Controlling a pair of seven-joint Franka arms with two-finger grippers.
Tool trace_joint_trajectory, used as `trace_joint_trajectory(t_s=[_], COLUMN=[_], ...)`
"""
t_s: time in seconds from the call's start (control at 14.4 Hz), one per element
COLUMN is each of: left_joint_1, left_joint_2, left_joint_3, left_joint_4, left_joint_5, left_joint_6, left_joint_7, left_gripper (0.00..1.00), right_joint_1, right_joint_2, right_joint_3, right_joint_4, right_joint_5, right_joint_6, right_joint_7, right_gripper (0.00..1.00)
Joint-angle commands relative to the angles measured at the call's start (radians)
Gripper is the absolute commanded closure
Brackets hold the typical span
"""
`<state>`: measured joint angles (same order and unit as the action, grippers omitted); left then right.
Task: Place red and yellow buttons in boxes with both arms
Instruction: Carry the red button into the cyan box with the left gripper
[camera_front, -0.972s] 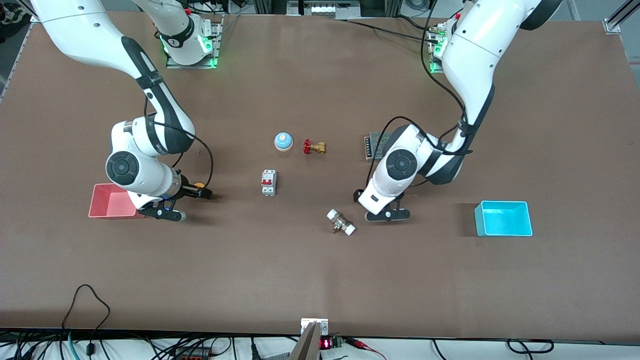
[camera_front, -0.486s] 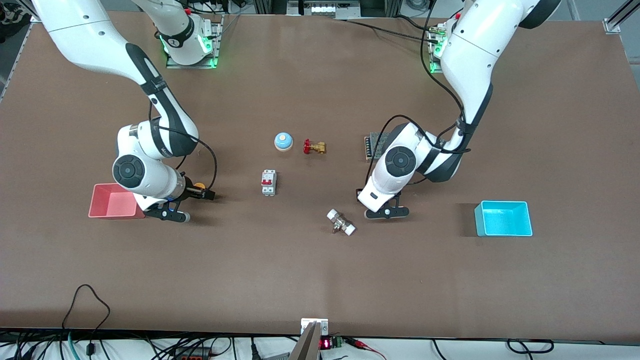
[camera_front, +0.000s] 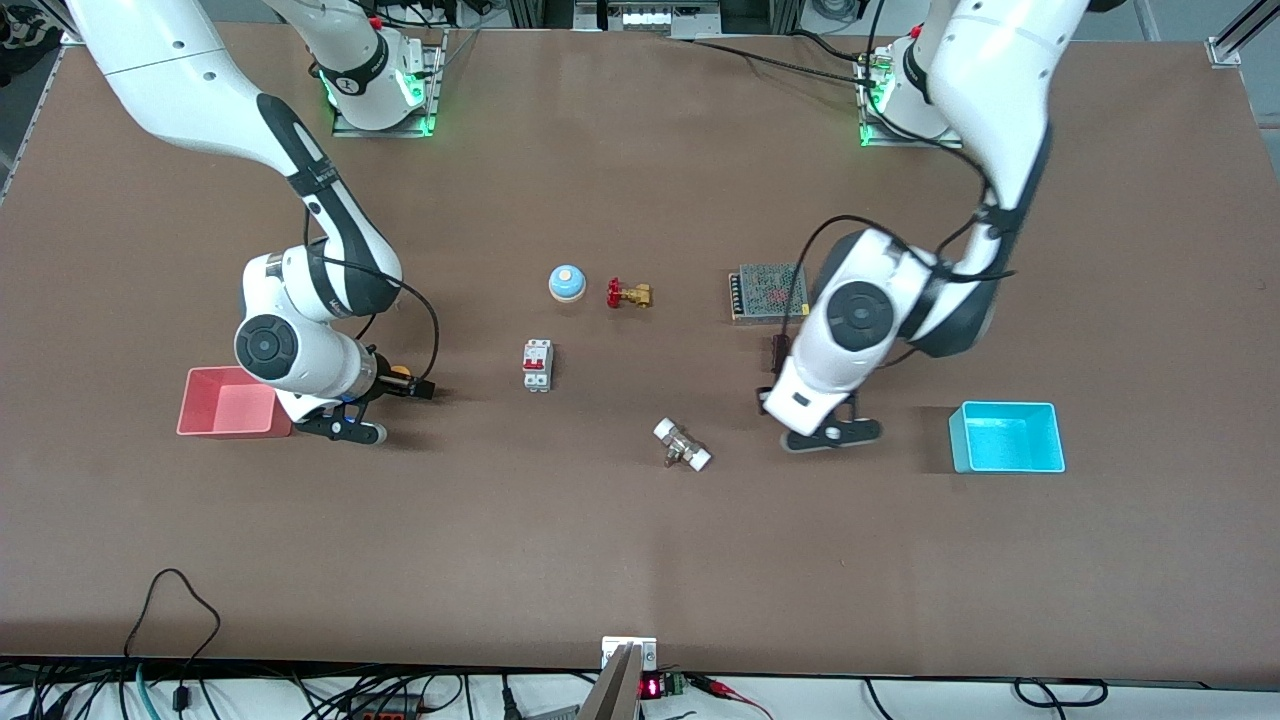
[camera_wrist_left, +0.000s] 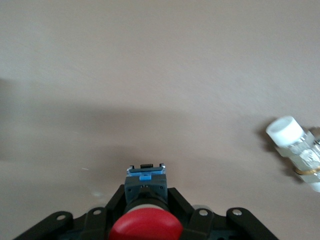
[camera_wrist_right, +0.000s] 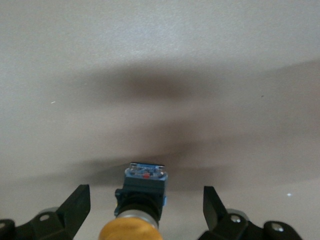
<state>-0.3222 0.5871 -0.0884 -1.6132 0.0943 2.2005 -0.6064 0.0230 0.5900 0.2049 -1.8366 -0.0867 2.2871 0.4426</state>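
- The left gripper (camera_wrist_left: 145, 207) hangs above bare worktop (camera_front: 640, 560) between the white-capped fitting (camera_front: 682, 445) and the cyan box (camera_front: 1006, 437). Its jaws are closed on the red button (camera_wrist_left: 145, 227), cap toward the wrist, base pointing out, which probably suits dropping it base-first.
- The cyan box is well apart toward the left arm's end, so this carry looks only just begun.
- The right gripper (camera_wrist_right: 145, 200) is low over the worktop just beside the pink-red box (camera_front: 228, 403). The yellow button (camera_wrist_right: 131, 231) sits between its jaws, yet the fingers (camera_wrist_right: 75, 205) stand clearly apart from it, so the grip looks loose or opened.
- The bell (camera_front: 567, 283), valve (camera_front: 628, 294), breaker (camera_front: 538, 364) and power supply (camera_front: 768, 292) lie mid-table, clear of both paths.
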Motion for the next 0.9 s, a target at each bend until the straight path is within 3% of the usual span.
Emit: trace_joint_trajectory(t_s=[0.0,0.35,0.56,0.62,0.83], left_joint_1=[0.102,0.280,0.366,0.383,0.434], left_joint_2=[-0.035,-0.039,-0.038,-0.036,-0.004], left_joint_3=[0.004,0.004,0.004,0.004,0.006], left_joint_4=[-0.005,-0.005,-0.014,-0.023,-0.039], left_joint_5=[0.016,0.016,0.016,0.016,0.016], left_joint_6=[-0.031,-0.053,-0.082,-0.085,-0.074], left_joint_7=[0.162,0.384,0.474,0.493,0.507], left_gripper=[0.83,0.82,0.82,0.82,0.82], right_joint_1=[-0.003,-0.005,-0.006,-0.006,-0.006], right_joint_2=[-0.002,-0.002,-0.002,-0.001,-0.001], right_joint_3=[0.013,0.013,0.013,0.013,0.013], right_joint_4=[-0.004,-0.009,-0.009,-0.010,-0.010], right_joint_5=[-0.016,-0.018,-0.018,-0.018,-0.018], right_joint_6=[-0.001,0.003,0.005,0.005,0.005], right_joint_7=[0.011,-0.008,-0.021,-0.021,-0.036], right_gripper=[0.05,0.21,0.41,0.50,0.89])
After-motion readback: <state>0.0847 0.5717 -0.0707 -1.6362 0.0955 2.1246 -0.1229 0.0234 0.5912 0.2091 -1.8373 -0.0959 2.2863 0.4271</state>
